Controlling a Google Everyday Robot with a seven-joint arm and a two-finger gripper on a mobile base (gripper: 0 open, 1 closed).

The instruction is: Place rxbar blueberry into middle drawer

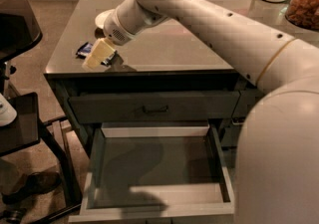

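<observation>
The gripper (101,55) hangs low over the front left corner of the grey countertop (164,51), at the end of the cream arm (209,19) reaching in from 3 o'clock. How far it is open cannot be told, and no hold on anything shows. The rxbar blueberry (83,49) lies flat on the counter just beside it at 9 o'clock. A white bowl (103,18) sits at 12 o'clock. The middle drawer (219,153) stands pulled open at 5 o'clock, beneath a closed drawer (199,107)
</observation>
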